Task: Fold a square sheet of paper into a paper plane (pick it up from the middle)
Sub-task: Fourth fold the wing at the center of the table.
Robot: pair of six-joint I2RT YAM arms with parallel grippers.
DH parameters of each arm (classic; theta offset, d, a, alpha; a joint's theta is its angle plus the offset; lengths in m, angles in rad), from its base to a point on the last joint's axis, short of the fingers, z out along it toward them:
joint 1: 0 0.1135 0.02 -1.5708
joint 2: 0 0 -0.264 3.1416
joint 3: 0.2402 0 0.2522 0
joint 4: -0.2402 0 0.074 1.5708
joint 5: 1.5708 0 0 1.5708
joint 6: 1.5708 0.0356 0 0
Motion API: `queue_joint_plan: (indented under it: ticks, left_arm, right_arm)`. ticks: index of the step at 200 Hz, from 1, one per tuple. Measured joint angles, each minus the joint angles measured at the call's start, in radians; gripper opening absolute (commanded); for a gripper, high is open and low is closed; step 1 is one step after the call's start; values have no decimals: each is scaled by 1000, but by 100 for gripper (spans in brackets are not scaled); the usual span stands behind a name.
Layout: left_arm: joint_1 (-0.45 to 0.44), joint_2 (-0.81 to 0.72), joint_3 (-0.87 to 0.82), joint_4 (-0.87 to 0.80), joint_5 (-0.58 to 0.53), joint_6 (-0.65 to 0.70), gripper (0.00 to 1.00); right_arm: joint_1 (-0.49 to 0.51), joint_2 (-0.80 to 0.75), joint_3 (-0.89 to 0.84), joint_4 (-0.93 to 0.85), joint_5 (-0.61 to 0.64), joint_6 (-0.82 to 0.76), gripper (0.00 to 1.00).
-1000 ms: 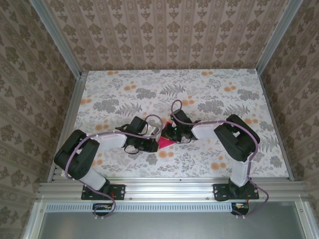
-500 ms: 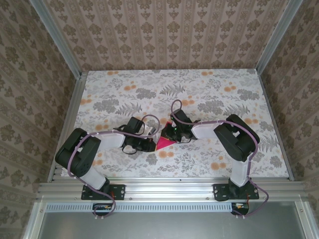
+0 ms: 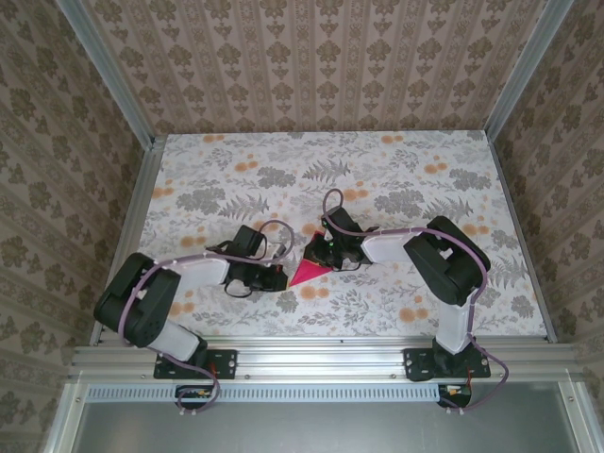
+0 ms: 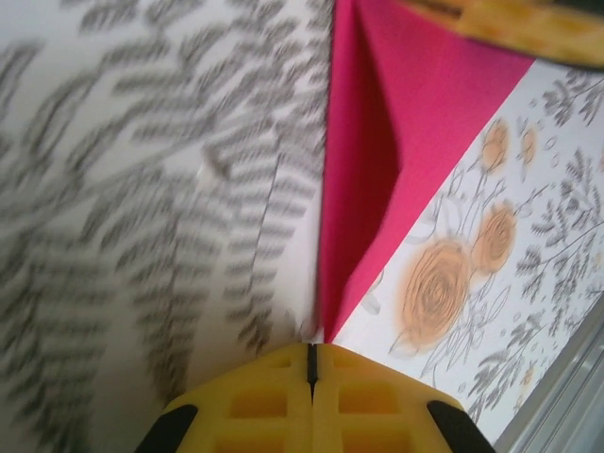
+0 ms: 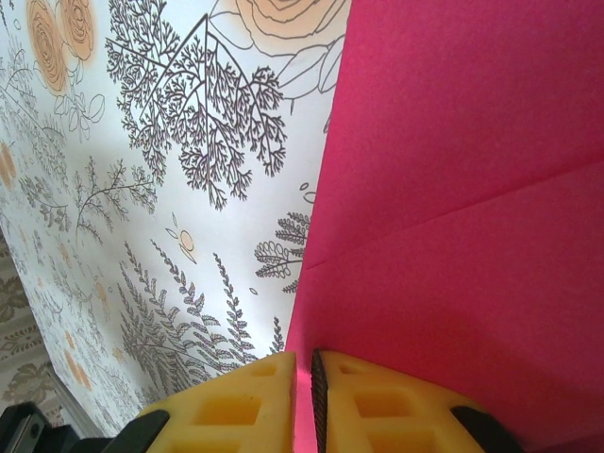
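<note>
The magenta-red sheet of paper point(image 3: 310, 272) lies folded into a pointed wedge on the floral table, between my two grippers. In the left wrist view the paper point(image 4: 396, 142) narrows along a lengthwise crease to a tip just in front of my left gripper point(image 4: 311, 351). That gripper's yellow jaws are pressed together with no red showing in the seam. From above, the left gripper point(image 3: 281, 277) sits at the paper's near-left point. My right gripper point(image 3: 323, 253) is at the far end. Its jaws point(image 5: 304, 363) are slightly open at the paper's edge point(image 5: 472, 189).
The floral tablecloth point(image 3: 396, 179) covers the table, with orange flowers point(image 4: 436, 293) printed close to the paper. Patterned walls and aluminium rails point(image 3: 142, 198) enclose the left, back and right. The front rail point(image 3: 311, 357) runs near the arm bases.
My left gripper has drawn back to the left, along the paper to its tip. The paper now shows longer and more pointed. The right gripper has stayed in place.
</note>
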Motion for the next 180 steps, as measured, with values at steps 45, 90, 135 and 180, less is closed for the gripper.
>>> queue_joint_plan:
  ticks: [45, 90, 135, 180]
  left_arm:
    - [3, -104, 32, -79, 1, -7, 7]
    - [-16, -46, 130, -41, 38, -14, 7]
    - [-40, 94, 159, 39, 61, -22, 8]
    - [-44, 183, 168, 79, 64, -21, 7]
  right_arm:
    - [0, 0, 2, -3, -2, 0, 16]
    - [0, 0, 5, -7, -2, 0, 16]
    - [0, 0, 5, -7, -2, 0, 16]
    - [0, 0, 5, -6, -2, 0, 16]
